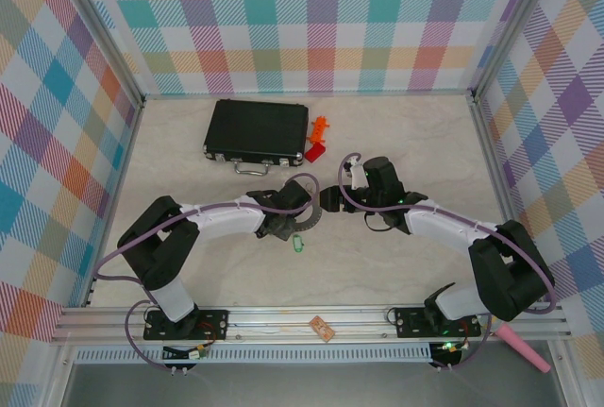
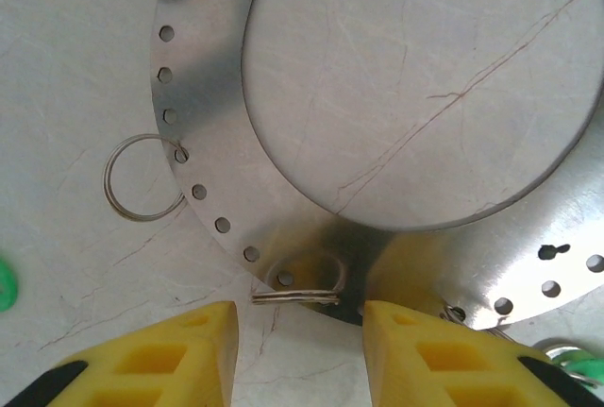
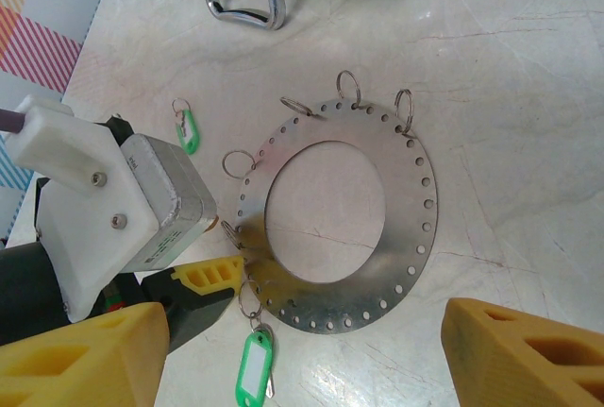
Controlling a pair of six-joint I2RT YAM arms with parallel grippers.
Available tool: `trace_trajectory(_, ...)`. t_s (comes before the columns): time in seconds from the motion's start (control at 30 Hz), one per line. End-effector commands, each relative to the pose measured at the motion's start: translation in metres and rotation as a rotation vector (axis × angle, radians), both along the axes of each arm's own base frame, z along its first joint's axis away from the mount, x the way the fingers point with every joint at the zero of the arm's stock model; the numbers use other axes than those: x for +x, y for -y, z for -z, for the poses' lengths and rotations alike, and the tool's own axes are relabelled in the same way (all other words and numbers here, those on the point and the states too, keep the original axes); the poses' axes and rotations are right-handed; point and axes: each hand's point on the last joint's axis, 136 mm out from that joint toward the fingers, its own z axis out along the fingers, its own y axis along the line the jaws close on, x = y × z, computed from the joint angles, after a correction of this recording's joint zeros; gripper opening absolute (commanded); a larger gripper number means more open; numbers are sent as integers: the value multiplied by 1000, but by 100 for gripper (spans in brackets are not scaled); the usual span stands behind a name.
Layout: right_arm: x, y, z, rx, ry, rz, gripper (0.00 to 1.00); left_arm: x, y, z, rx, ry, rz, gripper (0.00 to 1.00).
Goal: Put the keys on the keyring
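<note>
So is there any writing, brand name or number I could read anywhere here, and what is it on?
None: no word, number or sign can be read.
Green tag: its white slip looks blank.
Black case: no brand mark to be seen.
Small brown card on the front rail: too small to read.

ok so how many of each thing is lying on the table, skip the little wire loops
black case: 1
big metal ring: 1
green key tags: 2
red piece: 1
orange piece: 1
total: 6
</note>
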Motion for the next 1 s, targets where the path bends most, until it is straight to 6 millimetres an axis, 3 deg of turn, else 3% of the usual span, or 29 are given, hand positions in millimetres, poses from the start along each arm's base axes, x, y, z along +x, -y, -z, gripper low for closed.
trace_trajectory(0.0,4,-4,-16,13,45,-14,76,5,4,-7,13,23,13,40)
trace_trajectory(0.47,3,-3,-17,13,47,-15,75,12,15,0,-64,-22,41,45)
trace_trajectory(0.83,3,-3,-19,13,50,-14,76,-1,13,2,-84,-67,47,29)
trace_trajectory(0.97,3,-3,-19,13,51,-13,76,2,6,-1,-54,-50,15,32)
